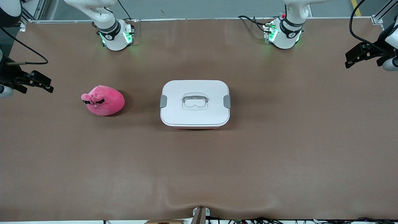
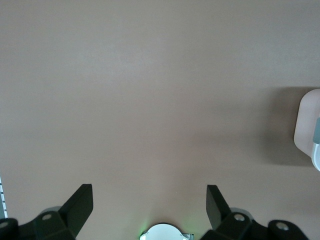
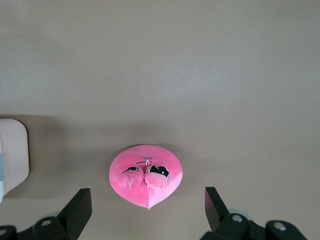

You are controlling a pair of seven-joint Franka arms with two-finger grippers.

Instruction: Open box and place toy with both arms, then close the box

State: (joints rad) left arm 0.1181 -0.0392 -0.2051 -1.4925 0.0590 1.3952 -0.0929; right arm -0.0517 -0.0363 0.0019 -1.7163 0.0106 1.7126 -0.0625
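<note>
The box [image 1: 195, 104] stands shut in the middle of the table, its white lid on, a grey clip at each end and the clear handle lying flat. The toy [image 1: 104, 100], a round pink plush, lies beside the box toward the right arm's end. My right gripper [image 1: 35, 86] hangs open and empty over that end of the table. In its wrist view the gripper [image 3: 147, 200] looks down on the toy [image 3: 146, 172], and a corner of the box [image 3: 12, 155] shows. My left gripper [image 1: 362, 59] hangs open over the left arm's end. The left gripper [image 2: 149, 200] sees bare table and the box's edge [image 2: 309, 125].
The two arm bases [image 1: 116, 35] [image 1: 284, 35] glow green at the table's edge farthest from the front camera. A small bracket [image 1: 200, 214] sits at the nearest edge, where the brown mat bulges. Cables trail by both grippers.
</note>
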